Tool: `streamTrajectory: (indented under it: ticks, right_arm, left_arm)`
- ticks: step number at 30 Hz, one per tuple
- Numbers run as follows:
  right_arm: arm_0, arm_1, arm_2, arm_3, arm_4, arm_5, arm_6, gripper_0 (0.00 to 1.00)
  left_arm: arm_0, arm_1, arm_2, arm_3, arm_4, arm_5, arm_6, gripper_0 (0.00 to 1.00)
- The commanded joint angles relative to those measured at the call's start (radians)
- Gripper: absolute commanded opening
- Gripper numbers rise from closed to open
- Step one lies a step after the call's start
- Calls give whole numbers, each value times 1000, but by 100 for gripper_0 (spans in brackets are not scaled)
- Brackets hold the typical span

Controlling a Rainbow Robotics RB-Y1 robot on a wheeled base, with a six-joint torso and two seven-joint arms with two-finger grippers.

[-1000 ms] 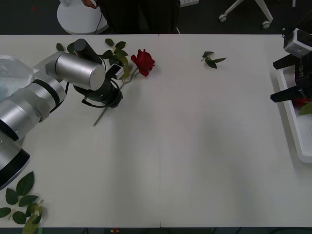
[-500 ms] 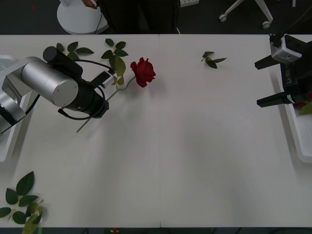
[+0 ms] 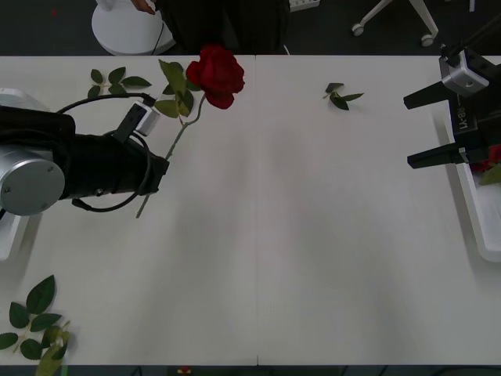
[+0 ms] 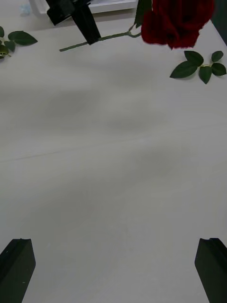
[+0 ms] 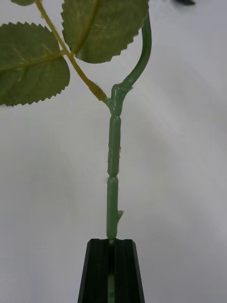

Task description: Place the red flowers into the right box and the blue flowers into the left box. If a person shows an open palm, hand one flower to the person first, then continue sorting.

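Note:
A red flower (image 3: 215, 74) with a deep-red head hangs above the table's far left, tilted on its green stem (image 5: 112, 165). My left gripper (image 3: 160, 168) is shut on the lower stem; its black fingers (image 5: 111, 272) clamp it, and the stem's end sticks out below. From the right wrist I see the same rose (image 4: 177, 21) and the left gripper (image 4: 85, 21). My right gripper (image 3: 434, 129) is open by the right box (image 3: 470, 200), where another red flower (image 3: 489, 163) lies. The left box (image 3: 12, 231) peeks out under my left arm. Blue flowers are out of view.
Loose green leaf sprigs lie on the white table: one at the far middle (image 3: 340, 95), some at the far left (image 3: 117, 78), a bunch at the near left corner (image 3: 31, 321). Office chair legs stand beyond the far edge.
My left gripper has lifted the rose off the table and drawn back to the left, so the head now stands higher and farther back. The right gripper has shifted slightly near the right box.

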State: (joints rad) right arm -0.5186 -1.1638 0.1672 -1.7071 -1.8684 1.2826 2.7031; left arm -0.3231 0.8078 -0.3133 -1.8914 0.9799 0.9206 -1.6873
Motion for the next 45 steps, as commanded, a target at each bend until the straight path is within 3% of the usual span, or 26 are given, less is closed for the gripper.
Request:
streamTrajectory:
  ticks: [1,15,21,30,40,45]
  right_arm:
    - [3,12,-17,1,-21,-5,2,100]
    - [23,13,-15,23,-55,-8,2,100]
    - [43,12,-17,72,-132,-14,2,100]
    - [61,10,-17,133,-245,-20,2,100]
    - [63,12,-21,116,-255,-35,-74,100]
    - [78,15,-17,69,-229,-51,-94,100]
  left_arm:
    - [42,-47,33,-66,37,-121,12,0]
    - [-7,-277,28,-117,39,-329,311,0]
    - [-56,-365,-44,-112,14,-473,446,0]
    - [-119,-449,-150,-112,-130,-539,460,0]
    - [-123,-503,-248,-89,-139,-625,475,0]
    - [-133,-535,-286,-18,-147,-733,465,0]
